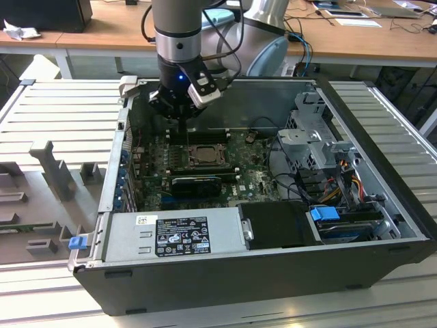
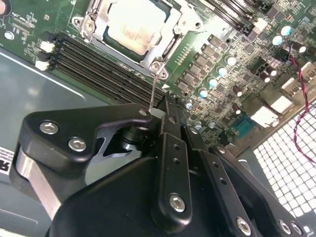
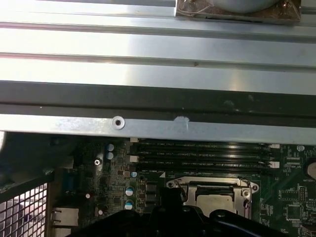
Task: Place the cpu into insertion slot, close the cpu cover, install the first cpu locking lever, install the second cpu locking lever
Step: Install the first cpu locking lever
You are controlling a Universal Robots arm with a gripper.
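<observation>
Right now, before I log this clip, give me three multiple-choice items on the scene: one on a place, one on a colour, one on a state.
1. Where does the cpu lie?
A. on the ribbed table beside the case
B. in the insertion slot
C. on the power supply

2. What colour is the circuit board around the slot?
A. green
B. red
C. white

3. How does the cpu cover stand?
A. tilted up, open
B. lying flat over the cpu
C. taken off and set aside

Answers:
1 B, its pale metal top sits inside the socket in the second wrist view.
2 A, the board is green in both wrist views.
3 B, the silver frame lies flat around the chip, which shows through its window.
</observation>
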